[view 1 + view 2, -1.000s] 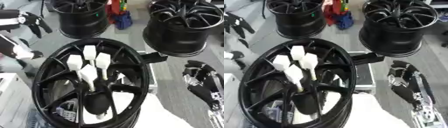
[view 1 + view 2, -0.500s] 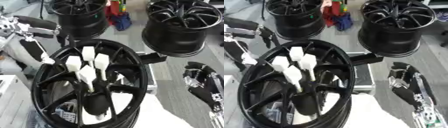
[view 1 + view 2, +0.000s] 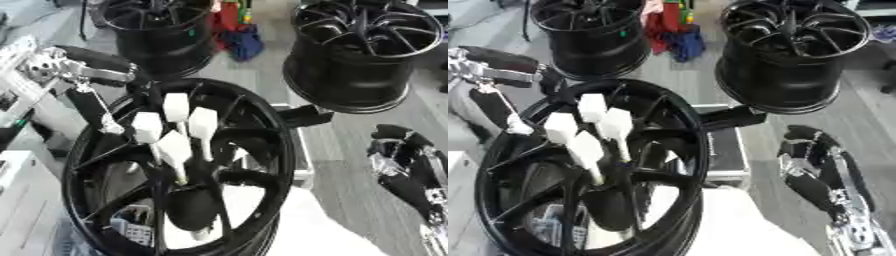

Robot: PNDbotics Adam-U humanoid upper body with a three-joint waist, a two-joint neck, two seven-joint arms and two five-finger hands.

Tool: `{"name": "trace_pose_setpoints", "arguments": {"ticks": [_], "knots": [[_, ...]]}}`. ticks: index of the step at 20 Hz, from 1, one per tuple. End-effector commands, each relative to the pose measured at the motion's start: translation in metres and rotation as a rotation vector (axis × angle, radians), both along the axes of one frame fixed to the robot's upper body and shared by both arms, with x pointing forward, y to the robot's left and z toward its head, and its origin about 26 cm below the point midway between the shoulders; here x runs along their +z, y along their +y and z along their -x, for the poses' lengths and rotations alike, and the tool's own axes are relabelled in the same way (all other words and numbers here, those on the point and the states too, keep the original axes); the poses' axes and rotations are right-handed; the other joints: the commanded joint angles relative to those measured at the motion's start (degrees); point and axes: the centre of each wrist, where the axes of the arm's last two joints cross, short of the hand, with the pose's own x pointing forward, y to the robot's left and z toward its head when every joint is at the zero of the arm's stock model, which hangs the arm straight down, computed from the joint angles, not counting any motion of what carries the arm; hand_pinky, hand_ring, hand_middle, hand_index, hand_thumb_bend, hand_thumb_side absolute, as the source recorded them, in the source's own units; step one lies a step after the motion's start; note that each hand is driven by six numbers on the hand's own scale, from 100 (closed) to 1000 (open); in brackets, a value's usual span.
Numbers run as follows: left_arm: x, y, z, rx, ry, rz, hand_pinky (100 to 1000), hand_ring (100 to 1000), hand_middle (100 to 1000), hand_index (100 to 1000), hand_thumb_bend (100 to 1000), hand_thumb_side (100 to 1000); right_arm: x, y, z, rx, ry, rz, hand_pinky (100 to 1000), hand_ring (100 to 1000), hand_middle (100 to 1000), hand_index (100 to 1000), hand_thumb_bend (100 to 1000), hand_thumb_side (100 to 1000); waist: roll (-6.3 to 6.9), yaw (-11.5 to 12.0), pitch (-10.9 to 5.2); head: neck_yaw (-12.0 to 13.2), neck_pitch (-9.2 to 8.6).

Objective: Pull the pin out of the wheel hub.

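White pins in black wheel hub

A glossy black metal wheel hub with smooth painted spokes catches soft highlights. Four pins with matt white, plastic-looking heads stand at its centre. Two more wheels behind have the same glossy black finish (the right one reflects more light). Both robot hands, the left hand and the right hand, show shiny silver metal and black parts. Crumpled red and blue cloth lies beyond.
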Motion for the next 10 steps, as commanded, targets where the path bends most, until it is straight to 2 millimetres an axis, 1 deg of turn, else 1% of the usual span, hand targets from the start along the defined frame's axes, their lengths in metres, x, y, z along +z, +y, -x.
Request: {"name": "trace_pose_setpoints", "arguments": {"ticks": [1, 3, 7, 10], "knots": [[0.009, 0.001, -0.002, -0.051, -0.009, -0.052, 741, 666, 760, 859, 380, 197, 0.007, -0.003, -0.002, 0.007, -0.021, 0.022, 653, 592, 652, 755, 100, 145, 0.03, -0.1, -0.50, 0.3, 0.28], [0.006, 0.000, -0.003, -0.058, -0.002, -0.053, 737, 659, 754, 852, 376, 192, 0.007, -0.003, -0.002, 0.008, -0.021, 0.021, 653, 592, 652, 755, 100, 145, 0.06, -0.1, -0.51, 0.4, 0.28], [0.000, -0.002, -0.003, -0.071, 0.010, -0.061, 714, 612, 705, 823, 337, 172, 0.006, -0.003, -0.002, 0.007, -0.021, 0.021, 653, 592, 652, 755, 100, 145, 0.06, -0.2, -0.53, 0.4, 0.28], [-0.005, -0.003, -0.002, -0.079, 0.023, -0.066, 700, 593, 681, 806, 336, 164, 0.006, -0.003, -0.002, 0.007, -0.020, 0.021, 653, 592, 652, 754, 100, 145, 0.09, -0.3, -0.56, 0.4, 0.28]]}}
